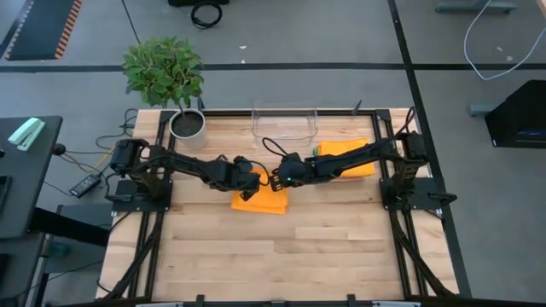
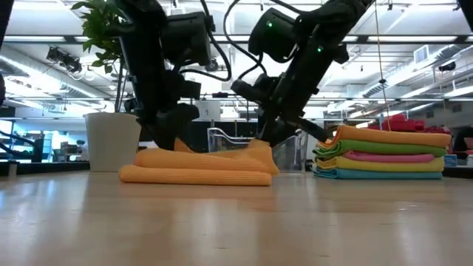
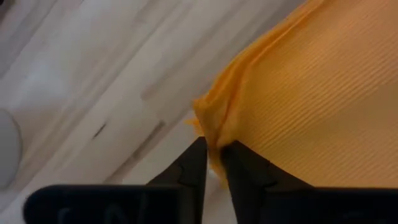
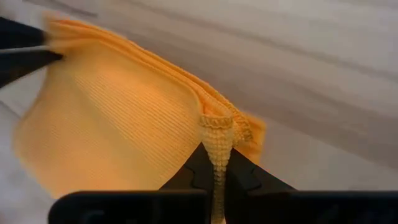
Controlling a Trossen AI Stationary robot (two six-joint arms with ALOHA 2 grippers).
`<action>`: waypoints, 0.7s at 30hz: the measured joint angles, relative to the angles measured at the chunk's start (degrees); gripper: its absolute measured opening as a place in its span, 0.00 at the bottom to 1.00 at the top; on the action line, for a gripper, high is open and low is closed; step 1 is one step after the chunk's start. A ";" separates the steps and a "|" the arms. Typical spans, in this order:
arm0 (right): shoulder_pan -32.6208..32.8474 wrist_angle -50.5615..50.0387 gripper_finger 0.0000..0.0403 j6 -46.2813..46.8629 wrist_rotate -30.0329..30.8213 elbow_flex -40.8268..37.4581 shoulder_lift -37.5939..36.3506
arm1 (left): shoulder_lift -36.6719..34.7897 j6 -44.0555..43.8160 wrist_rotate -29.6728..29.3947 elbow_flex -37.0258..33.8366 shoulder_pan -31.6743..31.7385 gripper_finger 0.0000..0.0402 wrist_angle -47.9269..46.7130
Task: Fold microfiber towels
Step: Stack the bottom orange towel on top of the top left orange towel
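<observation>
From above, you have both arms reaching in toward the middle of the bench [image 1: 256, 256]. The left gripper [image 1: 252, 182] and the right gripper [image 1: 281, 177] sit close together over the far edge of a folded orange towel [image 1: 261, 201], which lies near the bench's centre, a little toward the far side. A stack of towels [image 1: 358, 159] with an orange one on top rests by the far right corner, partly under the right arm. A clear plastic bin [image 1: 285, 122] stands at the middle of the far edge, and a potted plant [image 1: 175, 85] at the far left corner.

At table height, you see the orange towel [image 2: 199, 167] lying in a low fold, with both grippers holding its rear edge slightly up. The stack [image 2: 384, 154] shows orange, green, pink, yellow and blue layers and sits well apart from the folded towel. The plant's white pot [image 2: 112, 140] stands behind.

Through the left wrist, your left gripper [image 3: 214, 155] pinches a bunched corner of the orange towel [image 3: 311, 99] between narrowly spaced fingers.

Through the right wrist, your right gripper [image 4: 217, 168] is clenched on a corner of the towel [image 4: 112, 124], with the hemmed edge squeezed between the fingers. The left arm's fingertips [image 4: 28, 53] show at the towel's opposite corner.
</observation>
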 joint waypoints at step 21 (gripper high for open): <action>1.57 -12.28 0.59 -5.48 -3.31 0.02 -9.32 | -27.59 -15.76 12.70 -14.15 -4.23 0.60 16.61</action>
